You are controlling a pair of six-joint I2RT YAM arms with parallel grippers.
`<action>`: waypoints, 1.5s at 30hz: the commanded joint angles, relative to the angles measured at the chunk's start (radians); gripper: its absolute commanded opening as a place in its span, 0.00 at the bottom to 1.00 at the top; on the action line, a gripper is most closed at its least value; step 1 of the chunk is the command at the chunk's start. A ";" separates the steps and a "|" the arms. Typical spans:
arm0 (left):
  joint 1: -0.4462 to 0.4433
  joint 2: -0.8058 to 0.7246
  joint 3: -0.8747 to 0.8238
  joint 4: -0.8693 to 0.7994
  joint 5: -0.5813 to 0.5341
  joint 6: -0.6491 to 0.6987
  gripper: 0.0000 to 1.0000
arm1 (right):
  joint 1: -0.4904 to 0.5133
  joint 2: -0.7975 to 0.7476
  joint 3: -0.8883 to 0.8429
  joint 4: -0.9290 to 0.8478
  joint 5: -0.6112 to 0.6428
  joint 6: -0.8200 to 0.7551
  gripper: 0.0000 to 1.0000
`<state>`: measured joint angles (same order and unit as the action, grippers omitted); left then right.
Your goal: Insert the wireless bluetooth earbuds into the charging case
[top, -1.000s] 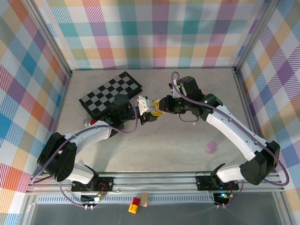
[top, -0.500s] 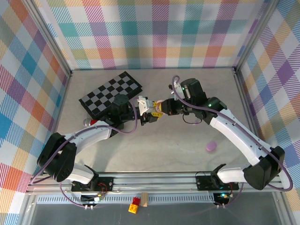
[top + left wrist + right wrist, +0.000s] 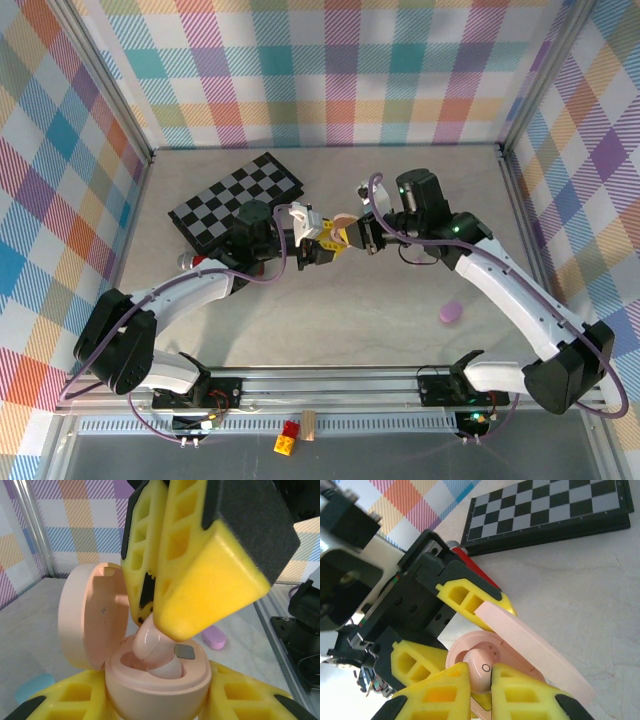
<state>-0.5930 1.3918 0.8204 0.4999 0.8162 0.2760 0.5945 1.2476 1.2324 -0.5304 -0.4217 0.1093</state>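
Chessboard [image 3: 237,200]: upper left of the overhead view, flat on the desk [image 3: 400,300] and out of the action.
Left fingers [image 3: 325,243]: just left of centre, clamped on the lower half of the pink case. They hold it up off the desk as a steady target for the other arm.
Case [image 3: 160,680]: bottom centre of the left wrist view. It is gripped low on both sides, so the rim and the hollow inside stay free.
Lid [image 3: 87,615]: swung right back and standing at the left of the case, leaving the way in from above open.
Earbud [image 3: 480,669]: pink, right at the mouth of the case with its rounded end down in the hollow. I cannot tell whether it is fully seated.
Right fingers [image 3: 357,236]: just right of centre, pinching the earbud by its upper part and coming in over the rim, so only the bud goes inside.
Step, as I read it: seating the bud. It looks to need a short straight push, then a release.
Risk: a tilted bud could jam on the rim.
Purple piece [image 3: 451,313]: lower right, lying on the desk well apart from both arms.
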 commanded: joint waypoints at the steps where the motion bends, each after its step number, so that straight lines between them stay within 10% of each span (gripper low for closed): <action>1: -0.002 -0.034 0.029 0.037 0.073 -0.034 0.35 | -0.004 -0.032 -0.028 0.063 -0.054 -0.134 0.13; 20: -0.001 -0.047 0.047 0.029 0.121 -0.053 0.35 | -0.004 -0.031 -0.030 0.038 -0.095 -0.402 0.20; 45: 0.001 -0.031 0.047 0.023 0.091 -0.039 0.35 | -0.004 -0.156 -0.058 0.113 -0.055 -0.305 0.33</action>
<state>-0.5911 1.3823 0.8425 0.4999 0.8967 0.2253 0.5949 1.1156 1.1946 -0.4404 -0.4610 -0.2272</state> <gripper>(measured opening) 0.355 0.332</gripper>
